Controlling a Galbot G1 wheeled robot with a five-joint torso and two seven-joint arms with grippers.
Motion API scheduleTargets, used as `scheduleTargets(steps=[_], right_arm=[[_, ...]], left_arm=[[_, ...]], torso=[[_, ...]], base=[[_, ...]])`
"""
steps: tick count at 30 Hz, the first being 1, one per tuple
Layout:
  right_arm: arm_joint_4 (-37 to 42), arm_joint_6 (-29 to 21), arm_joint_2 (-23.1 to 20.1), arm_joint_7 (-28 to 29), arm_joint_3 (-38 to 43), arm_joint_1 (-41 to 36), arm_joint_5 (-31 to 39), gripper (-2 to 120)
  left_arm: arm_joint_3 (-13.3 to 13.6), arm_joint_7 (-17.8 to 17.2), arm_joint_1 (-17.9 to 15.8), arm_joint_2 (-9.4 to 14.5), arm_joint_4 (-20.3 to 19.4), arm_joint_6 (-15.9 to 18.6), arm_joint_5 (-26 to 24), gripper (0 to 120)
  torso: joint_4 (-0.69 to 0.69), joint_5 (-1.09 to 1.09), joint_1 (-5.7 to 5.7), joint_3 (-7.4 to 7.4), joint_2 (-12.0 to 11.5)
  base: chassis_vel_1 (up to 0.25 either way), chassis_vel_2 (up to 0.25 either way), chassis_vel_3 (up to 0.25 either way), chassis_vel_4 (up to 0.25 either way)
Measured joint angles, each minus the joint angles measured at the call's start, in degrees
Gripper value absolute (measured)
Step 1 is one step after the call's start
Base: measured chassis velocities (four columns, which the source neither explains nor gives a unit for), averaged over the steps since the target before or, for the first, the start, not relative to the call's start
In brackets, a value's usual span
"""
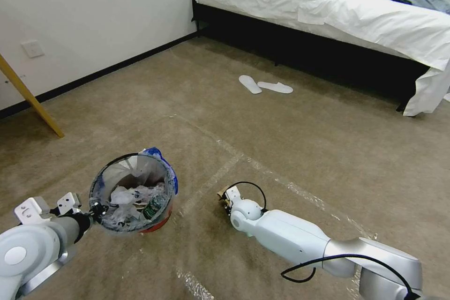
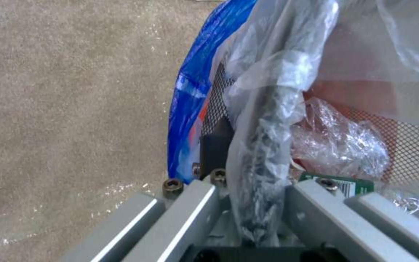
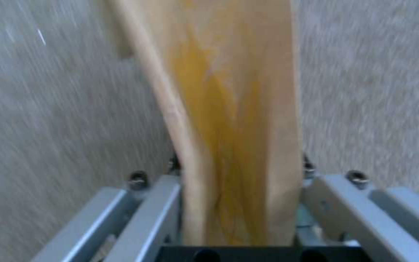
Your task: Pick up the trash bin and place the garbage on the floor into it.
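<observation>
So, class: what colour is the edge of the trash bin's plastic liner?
Blue. The liner edge on the trash bin shows best in the left wrist view.

Both arms have glossy white and silver-grey rounded shells, a loose black cable looping along the right arm [image 1: 304,243], small white bracket plates at the left wrist [image 1: 47,206], and ribbed grey metal fingers [image 3: 142,214] with hex screws at the tips.

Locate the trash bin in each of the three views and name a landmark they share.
Head view: trash bin at lower left, rim gripped by the left gripper.
Left wrist view: rim and liner fill the centre and right, pinched between the fingers.
Right wrist view: not in it.
Shared landmark: the carpet floor.
</observation>
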Motion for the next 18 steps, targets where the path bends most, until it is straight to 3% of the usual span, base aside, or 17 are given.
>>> scheduleTargets(steps=[6, 9, 14, 18], right_arm=[[4.44, 1.29, -0.91, -0.12, 5.33, -0.32, -0.19, 0], [6.55, 2.78, -1.78, -0.16, 7.84, -0.39, -1.75, 0], [12.25, 10.72, -5.51, -3.01, 14.47, 0.46, -8.62, 0], [15.18, 14.79, -7.07, -4.16, 17.3, 1.71, -9.71, 0]], left_arm=[[0.11, 0.0, -0.02, 0.06, -0.01, -0.03, -0.08, 0], [0.11, 0.0, 0.03, 0.12, -0.01, -0.04, -0.09, 0], [-0.17, -0.02, 0.23, 0.34, -0.01, -0.05, -0.27, 0], [-0.52, -0.02, 0.26, 0.02, -0.12, -0.06, -0.36, 0]], torso=[[0.01, 0.01, 0.0, 0.0, 0.0], [0.01, 0.0, 0.0, 0.0, 0.0], [0.0, 0.0, 0.0, 0.0, 0.0], [0.0, 0.01, 0.0, 0.0, 0.0]], base=[[0.0, 0.0, 0.0, 0.0], [0.0, 0.0, 0.0, 0.0], [0.0, 0.0, 0.0, 0.0], [0.0, 0.0, 0.0, 0.0]])
